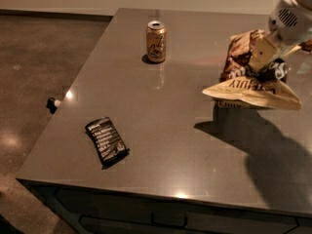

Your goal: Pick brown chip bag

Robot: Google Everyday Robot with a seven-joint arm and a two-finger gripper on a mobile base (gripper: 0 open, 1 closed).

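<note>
The brown chip bag [243, 77] hangs in the air at the right, above the grey table [165, 130], dark brown with its tan-yellow end sticking out toward the front. My gripper [263, 65] comes down from the upper right and is shut on the bag's middle, crumpling it. The bag's shadow lies on the table below it. Part of the bag is hidden behind the gripper and the white arm.
A tan drink can [156, 42] stands upright at the table's far middle. A small flat black packet [107, 141] lies near the front left. The table's left edge drops to a brown floor with a small dark object [51, 103] on it.
</note>
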